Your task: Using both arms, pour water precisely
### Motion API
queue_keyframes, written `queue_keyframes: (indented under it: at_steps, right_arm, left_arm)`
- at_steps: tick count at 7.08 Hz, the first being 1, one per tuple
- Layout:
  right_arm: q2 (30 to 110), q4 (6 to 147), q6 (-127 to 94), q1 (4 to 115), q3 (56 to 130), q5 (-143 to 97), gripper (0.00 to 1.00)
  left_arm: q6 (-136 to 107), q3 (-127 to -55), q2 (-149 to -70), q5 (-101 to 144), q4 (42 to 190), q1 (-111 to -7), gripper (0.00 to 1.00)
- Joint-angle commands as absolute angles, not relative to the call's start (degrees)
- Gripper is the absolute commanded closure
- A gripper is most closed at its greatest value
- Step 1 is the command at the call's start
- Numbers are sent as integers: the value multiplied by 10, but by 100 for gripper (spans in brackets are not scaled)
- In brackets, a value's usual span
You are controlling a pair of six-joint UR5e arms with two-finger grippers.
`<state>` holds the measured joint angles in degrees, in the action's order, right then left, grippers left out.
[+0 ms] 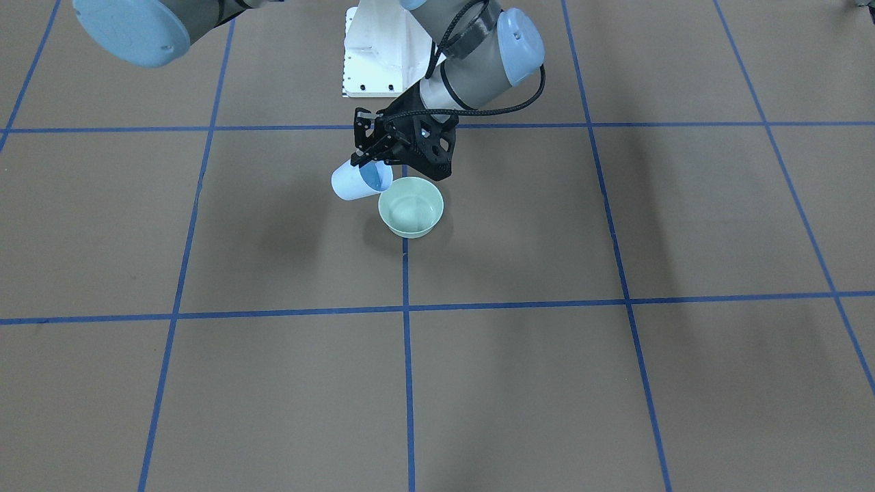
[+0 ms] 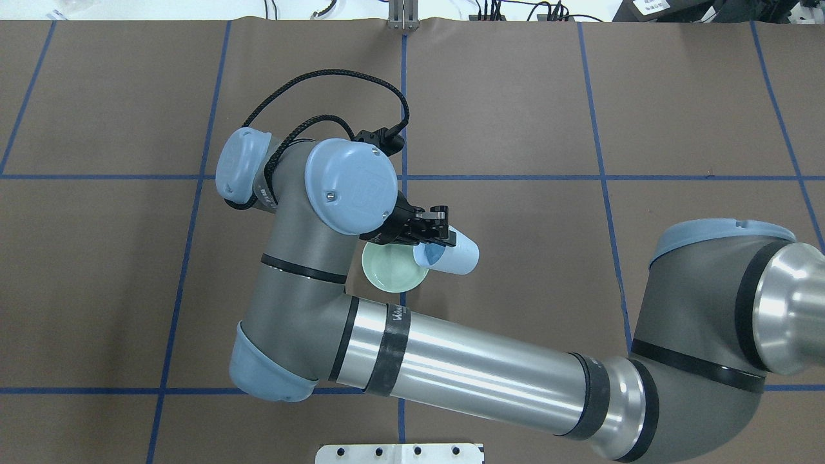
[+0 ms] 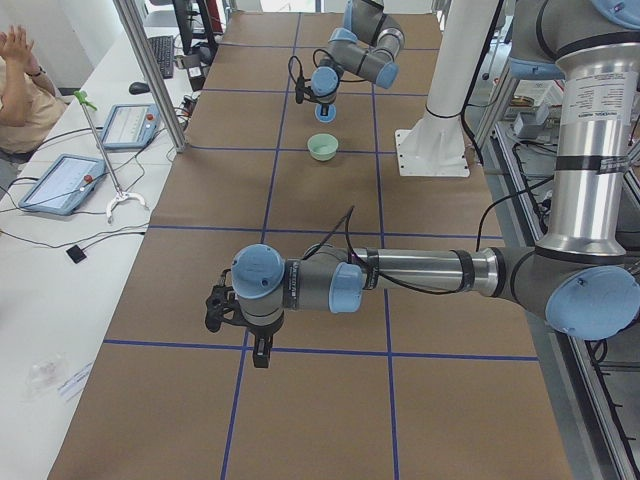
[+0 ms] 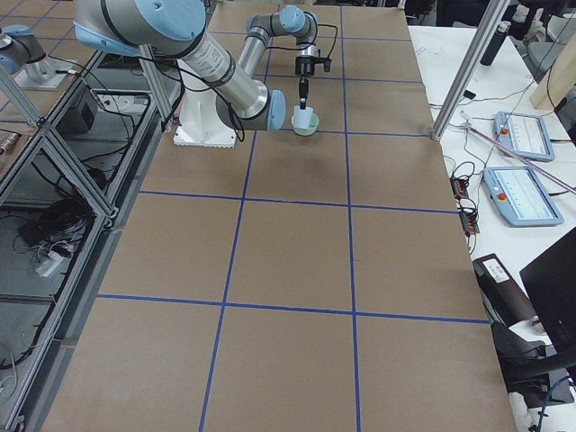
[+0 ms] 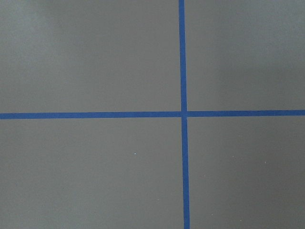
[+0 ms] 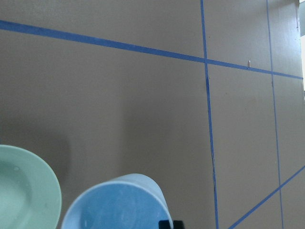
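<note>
Off on my left side, the left gripper (image 3: 240, 328) hangs above the table (image 3: 300, 420), its jaw wide open. At centre sits the bowl (image 2: 388, 272); over its edge the right gripper (image 2: 438, 237) pinches the tipped cup (image 2: 459, 258). I cannot spot the water; pouring seems midway, righting remains.

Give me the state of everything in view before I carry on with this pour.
right claw: shut on the cup's rim.
cup: held up, tipped nearly sideways, mouth at the bowl's rim.
bowl: upright on the table.
water: not discernible in cup or bowl.
left claw: hangs over bare table, far from the bowl; wide open.
</note>
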<state>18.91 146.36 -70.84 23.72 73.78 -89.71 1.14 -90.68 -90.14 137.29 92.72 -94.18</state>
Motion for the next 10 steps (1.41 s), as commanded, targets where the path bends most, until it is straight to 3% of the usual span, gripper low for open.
queue_keyframes:
  at_steps: [1, 3, 5, 10]
  right_arm:
    - [144, 1475, -708, 234, 672, -893, 100]
    - [132, 1488, -708, 233, 652, -889, 100]
    - [86, 1492, -708, 231, 572, -887, 100]
    - [57, 1492, -708, 231, 503, -879, 100]
  left_arm:
    - [11, -904, -902, 1374, 927, -941, 0]
    - [11, -900, -902, 1374, 927, -941, 0]
    - [11, -897, -901, 1374, 927, -941, 0]
    - [12, -893, -902, 1374, 927, -941, 0]
